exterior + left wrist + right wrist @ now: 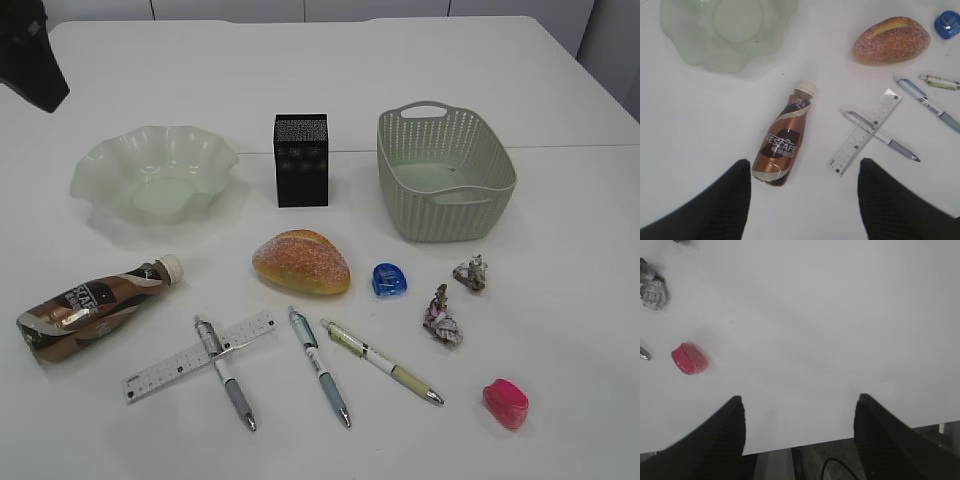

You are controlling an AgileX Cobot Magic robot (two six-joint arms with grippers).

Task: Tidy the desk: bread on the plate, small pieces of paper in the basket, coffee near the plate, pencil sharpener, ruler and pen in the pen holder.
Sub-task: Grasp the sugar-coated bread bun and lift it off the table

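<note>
Pincer (802,200) gapes above coffee (782,147) labelled NESCAFE.

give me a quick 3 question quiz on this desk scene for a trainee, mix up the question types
1. True or false: the bread already lies in the plate.
2. Which thing lies across the ruler? A) a pen B) the coffee C) the blue sharpener
3. Fill in: the coffee lies on its ____ with its white cap toward the plate.

Key: 1 false, the bread sits on the desk in front of the pen holder. 2 A, a grey-grip pen crosses it. 3 side.
</note>
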